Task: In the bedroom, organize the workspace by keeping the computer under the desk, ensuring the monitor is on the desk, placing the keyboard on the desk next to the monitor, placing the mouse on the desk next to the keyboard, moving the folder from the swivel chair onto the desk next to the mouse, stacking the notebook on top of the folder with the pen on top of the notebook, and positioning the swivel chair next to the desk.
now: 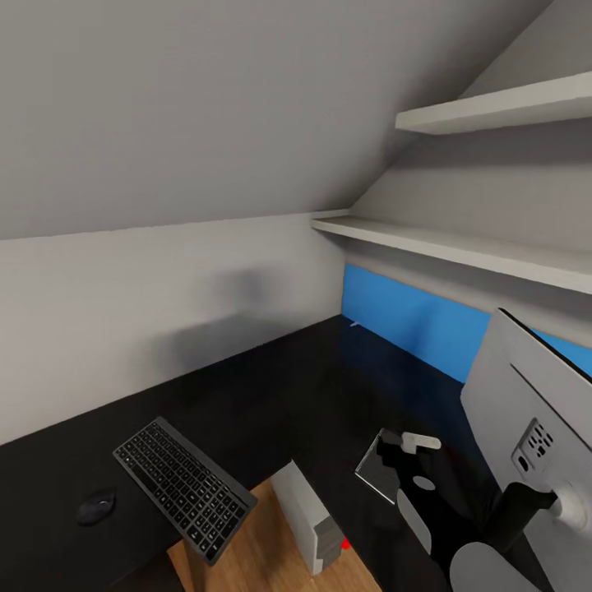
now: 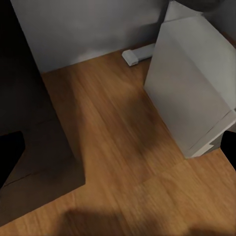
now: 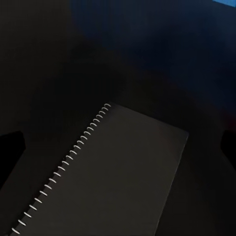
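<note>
— What is seen of the room and surface?
— A glossy black desk (image 1: 271,386) is set under a sloped ceiling, backed by a blue panel (image 1: 411,321); wooden floor (image 2: 118,147) is seen beneath.

— And the task's things?
— The keyboard (image 1: 182,485) is laid beside the mouse (image 1: 97,505); the computer (image 1: 306,516) is stood below the desk edge. A spiral notebook (image 3: 108,182) is framed under the right gripper (image 1: 411,444). Its jaws are spread.

Glossy black desk (image 1: 271,386) (mirror-like), wood-plank floor (image 2: 118,157).
</note>
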Robot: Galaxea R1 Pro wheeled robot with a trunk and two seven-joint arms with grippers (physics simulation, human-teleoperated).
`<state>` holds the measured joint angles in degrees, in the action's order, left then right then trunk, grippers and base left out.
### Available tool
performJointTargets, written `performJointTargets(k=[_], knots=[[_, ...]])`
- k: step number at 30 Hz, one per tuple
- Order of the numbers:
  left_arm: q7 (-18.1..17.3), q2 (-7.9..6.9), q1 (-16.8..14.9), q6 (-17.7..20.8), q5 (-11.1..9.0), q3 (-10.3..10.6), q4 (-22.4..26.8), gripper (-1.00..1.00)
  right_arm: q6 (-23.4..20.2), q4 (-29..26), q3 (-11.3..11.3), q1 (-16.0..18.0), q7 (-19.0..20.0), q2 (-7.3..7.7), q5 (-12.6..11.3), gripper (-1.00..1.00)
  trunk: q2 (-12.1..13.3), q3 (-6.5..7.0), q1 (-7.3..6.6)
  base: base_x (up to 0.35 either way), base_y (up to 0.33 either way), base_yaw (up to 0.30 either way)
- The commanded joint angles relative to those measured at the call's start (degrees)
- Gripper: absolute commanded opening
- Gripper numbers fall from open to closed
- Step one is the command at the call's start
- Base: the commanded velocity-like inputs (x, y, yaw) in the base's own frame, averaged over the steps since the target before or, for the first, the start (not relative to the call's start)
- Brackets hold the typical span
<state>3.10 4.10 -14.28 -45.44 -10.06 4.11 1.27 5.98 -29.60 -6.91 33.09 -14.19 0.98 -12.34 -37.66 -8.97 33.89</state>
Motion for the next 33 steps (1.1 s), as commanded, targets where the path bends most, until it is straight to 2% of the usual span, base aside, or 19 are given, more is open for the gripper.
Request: performJointTargets(k=[1, 21, 23, 29, 33], knots=[[0.3, 0.02, 0.0, -0.2, -0.3, 0.5, 0.0, 1.0, 0.2, 0.0, -0.5, 0.2, -0.3, 0.07, -0.6, 1.0, -0.5, -0.28, 0.24, 0.0, 0.0, 0.0], [0.3, 0.02, 0.0, -0.1, -0.3, 0.5, 0.0, 1.0, -0.3, 0.2, -0.5, 1.6, -0.2, 0.34, -0.6, 1.0, -8.5, -3.87, 4.63, 0.0, 0.0, 0.0], [0.3, 0.02, 0.0, -0.1, -0.3, 0.5, 0.0, 1.0, -0.8, 0.3, -0.5, 2.9, -0.3, 0.53, -0.6, 1.0, -9.3, -4.23, 5.07, 0.0, 0.0, 0.0], [0.3, 0.03, 0.0, -0.1, -0.3, 0.5, 0.0, 1.0, -6.3, 1.4, -0.5, 9.3, -0.3, 0.86, -0.6, 1.0, -11.7, -5.31, 6.39, 0.0, 0.0, 0.0], [0.4, 0.03, 0.0, -0.2, -0.3, 0.5, 0.0, 1.0, -8.3, 4.1, -0.5, 14.1, -0.3, 0.98, -0.5, 1.0, -13.3, -6.03, 7.27, 0.0, 0.0, 0.0]])
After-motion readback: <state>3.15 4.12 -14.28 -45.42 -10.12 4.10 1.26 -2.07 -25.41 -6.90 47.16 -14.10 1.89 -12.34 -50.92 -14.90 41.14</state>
